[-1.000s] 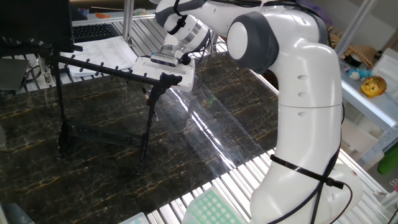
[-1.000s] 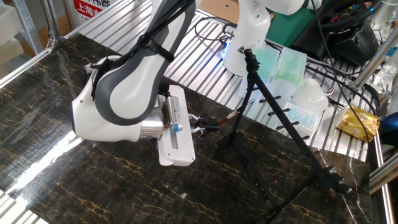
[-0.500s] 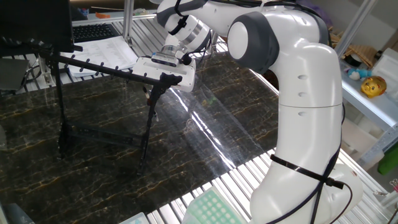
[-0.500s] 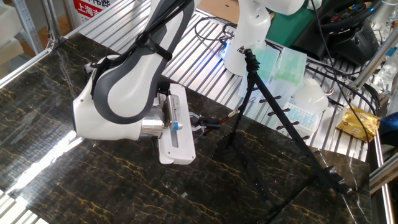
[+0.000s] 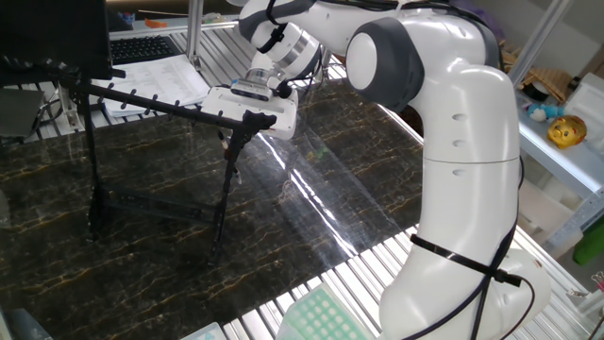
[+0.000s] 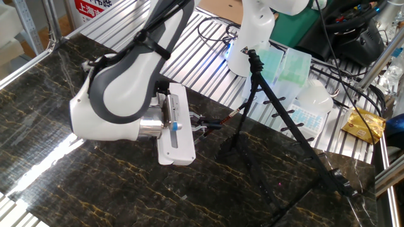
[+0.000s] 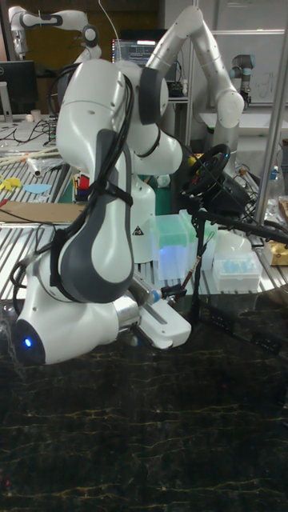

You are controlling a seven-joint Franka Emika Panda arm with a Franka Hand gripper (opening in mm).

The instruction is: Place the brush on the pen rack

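The big white arm (image 6: 120,94) is reaching low across the dark marble counter (image 6: 76,183), wrist turned sideways. The pen rack (image 6: 284,120) is standing at three o'clock from it, top bar sloping away. The hand (image 6: 207,126) is pinching the brush (image 6: 222,121), which is tilted steeply up toward the rack's near leg, just short of it. To do this well, I'd say it should be lifting the brush clear above the pegs, lining it across the bar, then lowering gently so nothing knocks the light frame.
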